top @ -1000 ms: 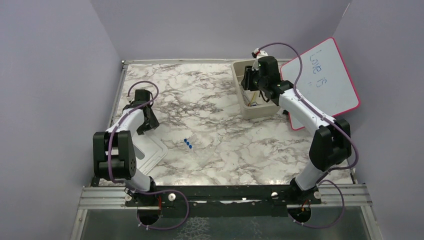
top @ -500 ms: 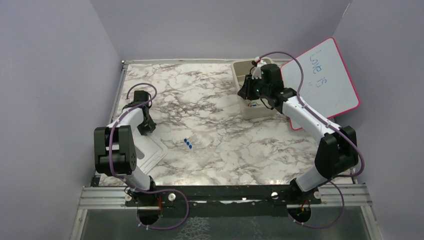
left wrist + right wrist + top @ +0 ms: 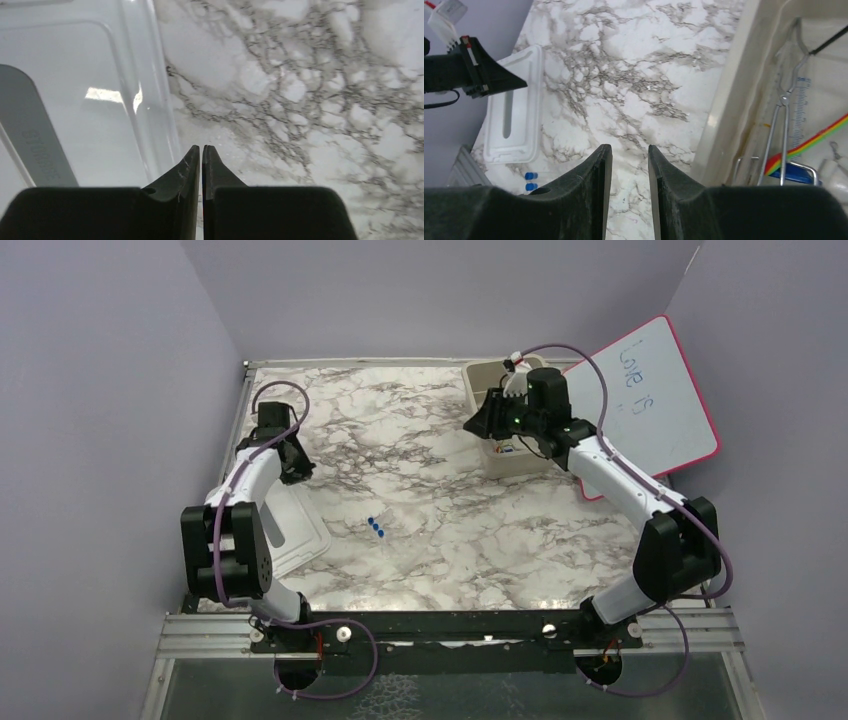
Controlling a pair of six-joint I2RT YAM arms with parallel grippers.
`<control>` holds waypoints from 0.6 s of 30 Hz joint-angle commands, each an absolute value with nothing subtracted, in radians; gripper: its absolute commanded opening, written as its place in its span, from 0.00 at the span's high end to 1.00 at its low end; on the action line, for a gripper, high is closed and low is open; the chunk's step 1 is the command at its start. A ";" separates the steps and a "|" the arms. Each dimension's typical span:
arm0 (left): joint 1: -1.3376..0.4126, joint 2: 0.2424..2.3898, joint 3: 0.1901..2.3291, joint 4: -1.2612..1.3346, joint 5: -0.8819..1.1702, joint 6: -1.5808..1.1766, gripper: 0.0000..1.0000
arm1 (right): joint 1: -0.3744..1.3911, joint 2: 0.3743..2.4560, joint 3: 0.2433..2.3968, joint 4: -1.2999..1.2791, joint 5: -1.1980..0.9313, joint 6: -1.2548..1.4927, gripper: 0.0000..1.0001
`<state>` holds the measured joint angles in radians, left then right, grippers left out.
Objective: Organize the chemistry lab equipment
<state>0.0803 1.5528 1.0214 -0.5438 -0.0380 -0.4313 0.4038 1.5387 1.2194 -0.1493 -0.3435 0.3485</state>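
Clear tubes with blue caps [image 3: 378, 528] lie on the marble mid-table; their caps also show in the right wrist view [image 3: 530, 180]. My right gripper [image 3: 473, 426] [image 3: 628, 148] is open and empty, hovering just left of the beige tub [image 3: 478, 380]. Inside the tub [image 3: 734, 95] lie a metal wire clamp [image 3: 785, 120], a blue piece [image 3: 798, 173] and a rainbow-striped item [image 3: 824, 134]. My left gripper [image 3: 299, 471] [image 3: 201, 148] is shut and empty over the table, beside the white lid's edge. The dropper, brush and ring are not visible.
The white lid [image 3: 295, 530] [image 3: 75, 100] [image 3: 514, 115] lies flat at the near left. A pink-framed whiteboard [image 3: 650, 400] leans at the far right behind the tub. Purple walls close in the table on three sides.
My right gripper has swung left, from over the tub to the table beside it. My left gripper has moved farther back along the lid's edge.
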 commanded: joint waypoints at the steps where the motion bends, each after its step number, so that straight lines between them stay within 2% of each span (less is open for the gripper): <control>1: 0.081 1.494 1.088 -0.486 0.133 -0.449 0.91 | 0.417 1.543 1.182 -0.034 -0.523 0.378 0.63; 3: 0.081 1.500 1.108 -0.488 0.139 -0.448 0.89 | 0.435 1.565 1.188 -0.021 -0.548 0.389 0.63; 6: 0.080 1.514 1.116 -0.544 -0.019 -0.431 0.71 | 0.474 1.580 1.193 -0.033 -0.512 0.395 0.63; 9: 0.080 1.531 1.076 -0.570 -0.110 -0.413 0.58 | 0.505 1.587 1.193 -0.025 -0.490 0.400 0.62; 14: 0.080 1.584 1.022 -0.579 -0.127 -0.405 0.50 | 0.531 1.616 1.208 -0.027 -0.479 0.415 0.62; 17: 0.080 1.602 1.013 -0.580 -0.149 -0.403 0.50 | 0.549 1.638 1.219 -0.034 -0.470 0.420 0.62; 18: 0.080 1.609 1.015 -0.580 -0.145 -0.401 0.54 | 0.556 1.645 1.221 -0.031 -0.468 0.425 0.62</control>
